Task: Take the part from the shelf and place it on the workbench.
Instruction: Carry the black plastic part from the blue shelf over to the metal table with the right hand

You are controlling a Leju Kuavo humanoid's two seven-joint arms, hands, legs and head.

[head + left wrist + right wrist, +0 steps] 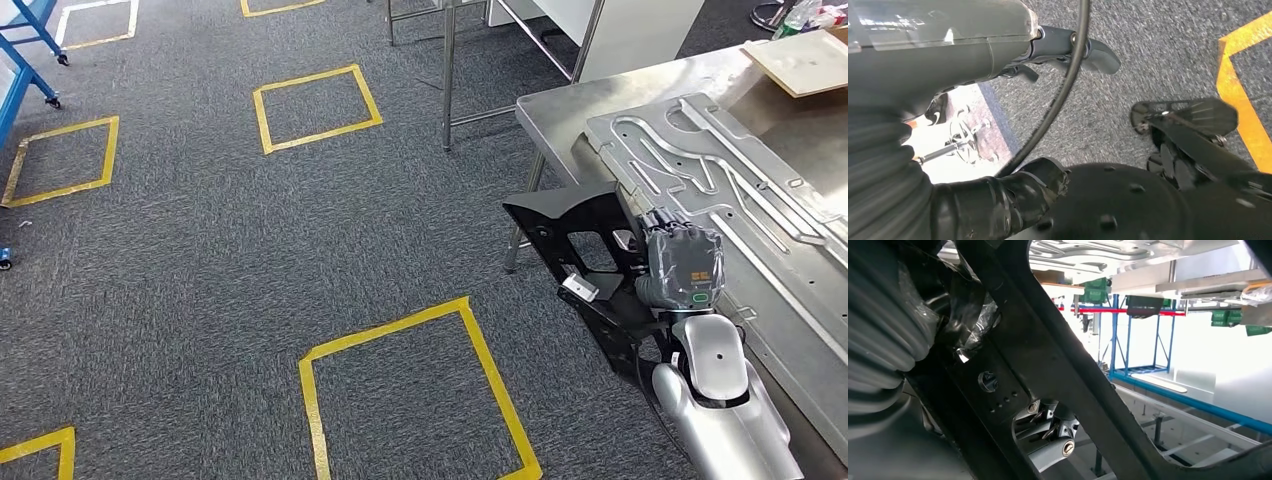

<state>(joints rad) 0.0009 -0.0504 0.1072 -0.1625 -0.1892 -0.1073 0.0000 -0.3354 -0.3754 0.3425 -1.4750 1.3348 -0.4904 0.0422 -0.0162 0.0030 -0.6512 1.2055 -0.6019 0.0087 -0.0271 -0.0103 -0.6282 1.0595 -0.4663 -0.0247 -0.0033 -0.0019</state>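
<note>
The part is a flat black metal bracket with large cut-outs. My right hand grips it at its inner edge and holds it upright in the air beside the near corner of the steel workbench. The bracket's lower end hangs below the bench edge, over the carpet. In the right wrist view the black part crosses close to the camera, and my fingers show through one of its cut-outs. My left hand hangs over the carpet with its fingers apart and nothing in them.
A large silver stamped panel covers much of the workbench top. A pale board lies at the far end. Yellow tape squares mark the grey carpet. A second metal table stands behind. Blue shelving stands in the distance.
</note>
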